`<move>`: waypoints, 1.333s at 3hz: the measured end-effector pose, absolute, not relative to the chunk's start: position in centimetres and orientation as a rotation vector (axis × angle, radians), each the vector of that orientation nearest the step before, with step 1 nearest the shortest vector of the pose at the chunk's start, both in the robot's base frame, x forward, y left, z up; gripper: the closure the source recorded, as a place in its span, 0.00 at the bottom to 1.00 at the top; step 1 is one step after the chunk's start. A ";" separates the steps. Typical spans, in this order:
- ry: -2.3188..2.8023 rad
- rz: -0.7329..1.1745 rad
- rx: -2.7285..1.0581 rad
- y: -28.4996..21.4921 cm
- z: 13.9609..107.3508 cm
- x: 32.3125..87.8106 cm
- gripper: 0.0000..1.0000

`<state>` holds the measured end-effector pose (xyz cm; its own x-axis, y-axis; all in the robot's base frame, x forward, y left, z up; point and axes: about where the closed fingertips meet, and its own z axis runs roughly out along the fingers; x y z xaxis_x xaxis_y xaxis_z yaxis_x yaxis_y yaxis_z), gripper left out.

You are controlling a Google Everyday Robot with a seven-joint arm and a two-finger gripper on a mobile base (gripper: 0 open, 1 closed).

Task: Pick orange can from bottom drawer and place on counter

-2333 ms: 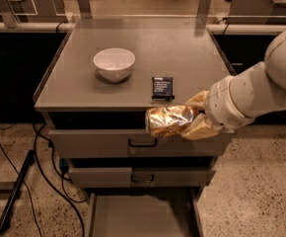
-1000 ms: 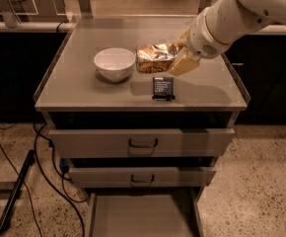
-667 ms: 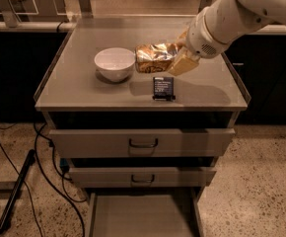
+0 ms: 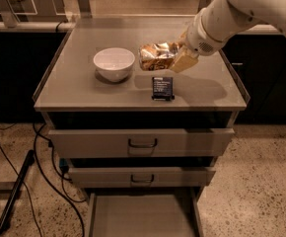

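My gripper (image 4: 176, 58) was over the middle of the counter (image 4: 84, 90), its fingers (image 4: 185, 61) pinched on the right end of the orange can (image 4: 157, 56). The can lay on its side in my hold, sticking out to the left toward the white bowl (image 4: 114, 63) and sitting behind the small dark blue box (image 4: 162, 88). Whether its underside was already touching the grey top or hanging just above it, I could not tell. The bottom drawer (image 4: 143, 216) stood pulled out far below with nothing in it that I could see. I judged the can light and thin-walled: its golden-bronze skin was dented and crumpled, so it would give under a hard squeeze and might roll once set down on its side. The shiny metal looked slippery, so a hold across the body near one end, firm but not crushing, seemed the right one. I could read no brand or label among the reflections on the can. The box carried several lines of white text on its top face, too small for me to read.
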<state>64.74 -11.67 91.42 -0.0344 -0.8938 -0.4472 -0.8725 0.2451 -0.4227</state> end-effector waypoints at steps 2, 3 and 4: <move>1.968 -0.102 -1.574 -13.8 89.8 70.8 1.00; 2.025 -0.110 -1.536 -15.2 88.7 73.0 1.00; 2.082 -0.080 -1.498 -16.2 87.2 74.6 1.00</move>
<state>74.62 -16.25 87.24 -0.2124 -0.8879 -0.4080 -0.8538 0.3718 -0.3645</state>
